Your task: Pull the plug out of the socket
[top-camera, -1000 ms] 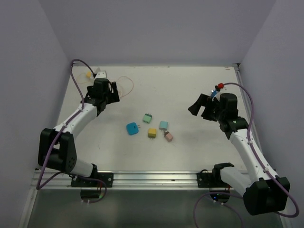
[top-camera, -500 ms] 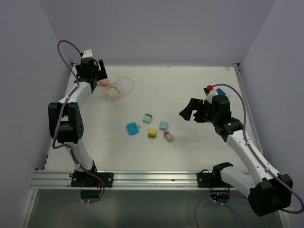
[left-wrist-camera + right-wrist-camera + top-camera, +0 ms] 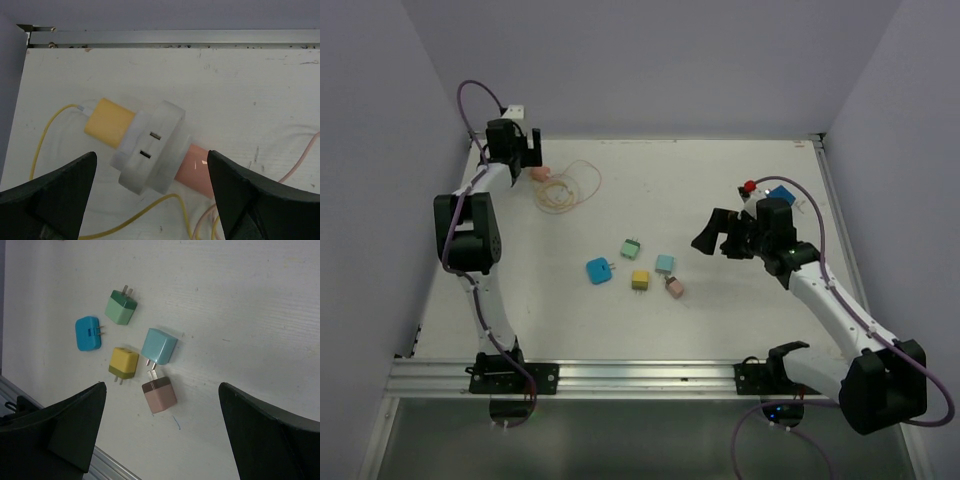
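A: socket (image 3: 150,152) is in the far-left corner, yellow plug (image 3: 107,122) and pink plug (image 3: 195,170) both seated. My left gripper (image 3: 151,155) straddles it, wide open.

B: Next?

A: I'd drop and clamp the socket body square, clear of both plugs. The right gripper (image 3: 718,238), open over 5 loose plugs (image 3: 159,347), is empty. Since 1 s ago, left swung into the corner and right eased left.

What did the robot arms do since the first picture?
The left end effector swung back into the far-left corner, open above the socket. The right end effector slid left toward the loose plugs. Nothing was grabbed. The plugs stayed put.
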